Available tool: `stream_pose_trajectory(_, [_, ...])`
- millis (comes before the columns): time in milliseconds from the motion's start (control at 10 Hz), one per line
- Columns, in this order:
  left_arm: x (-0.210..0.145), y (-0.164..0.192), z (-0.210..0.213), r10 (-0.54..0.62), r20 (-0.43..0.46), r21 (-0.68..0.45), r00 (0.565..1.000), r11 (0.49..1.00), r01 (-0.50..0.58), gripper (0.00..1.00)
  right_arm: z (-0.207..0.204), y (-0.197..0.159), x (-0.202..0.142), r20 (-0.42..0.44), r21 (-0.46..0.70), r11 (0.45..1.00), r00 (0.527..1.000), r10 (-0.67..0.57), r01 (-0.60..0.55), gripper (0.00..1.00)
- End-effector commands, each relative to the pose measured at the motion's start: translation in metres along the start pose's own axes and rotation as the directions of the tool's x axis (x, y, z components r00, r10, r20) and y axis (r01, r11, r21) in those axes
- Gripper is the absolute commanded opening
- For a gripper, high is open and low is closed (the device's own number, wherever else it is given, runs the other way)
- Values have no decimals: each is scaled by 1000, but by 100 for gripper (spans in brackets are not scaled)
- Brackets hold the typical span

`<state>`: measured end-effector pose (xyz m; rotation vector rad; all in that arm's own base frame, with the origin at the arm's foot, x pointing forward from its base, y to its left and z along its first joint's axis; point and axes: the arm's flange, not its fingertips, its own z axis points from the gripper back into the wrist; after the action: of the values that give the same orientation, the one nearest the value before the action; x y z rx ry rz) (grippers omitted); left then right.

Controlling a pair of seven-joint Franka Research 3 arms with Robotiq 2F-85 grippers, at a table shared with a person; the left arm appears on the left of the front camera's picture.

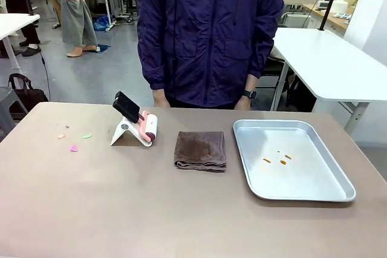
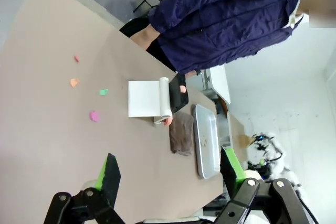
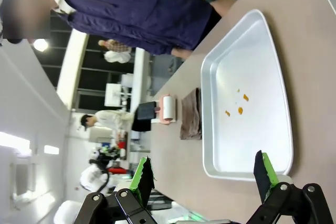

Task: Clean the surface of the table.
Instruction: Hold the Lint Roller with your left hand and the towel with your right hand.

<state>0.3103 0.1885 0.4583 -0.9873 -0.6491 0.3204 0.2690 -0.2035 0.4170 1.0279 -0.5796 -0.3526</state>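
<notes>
Table (image 1: pixel 181 216) carries what look like paper scraps (image 1: pixel 74 148); left gripper (image 2: pixel 168 165) and right gripper (image 3: pixel 202 165), jaws spread

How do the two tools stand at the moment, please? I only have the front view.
Observer: The left tool is open, its green pads wide apart with nothing between them.
Operator: Thank you. What does it face?
Observer: It looks along the table toward the coloured scraps and the lint roller.
Operator: And the right one?
Observer: The right tool is open too and empty. It looks toward the metal tray with its orange crumbs.
</notes>
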Motion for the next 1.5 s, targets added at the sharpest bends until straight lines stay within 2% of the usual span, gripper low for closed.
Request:
stream_pose_trajectory(0, [17,-46,-28,-84,-82,59,993,994,89,100,-54,70,-41,9,-119,988,995,102,-100,100])
stream_pose_trajectory(200, [29,-79,-68,-160,-159,102,974,979,178,100,-107,119,-56,-60,-220,950,975,213,-221,100])
stream_pose_trajectory(400, [28,-97,-120,-216,-283,144,934,954,264,100,-180,159,-78,-164,-305,882,932,323,-359,100])
stream_pose_trajectory(500, [24,-102,-143,-228,-330,161,916,943,292,100,-216,174,-90,-187,-345,855,921,342,-387,100])
stream_pose_trajectory(700, [18,-101,-182,-202,-357,209,912,934,289,100,-285,191,-113,-225,-420,805,907,356,-420,100])
stream_pose_trajectory(900, [6,-96,-223,-186,-418,192,889,939,286,100,-341,195,-133,-327,-456,768,887,326,-450,100])
stream_pose_trajectory(1100, [-4,-97,-249,-175,-446,148,878,953,265,100,-372,188,-147,-408,-450,769,871,276,-454,100])
stream_pose_trajectory(1300, [-3,-96,-258,-164,-462,148,871,955,258,100,-372,185,-145,-408,-426,795,876,257,-432,100])
stream_pose_trajectory(1400, [-1,-94,-253,-115,-473,225,873,943,246,100,-372,174,-160,-426,-450,756,858,286,-475,100])
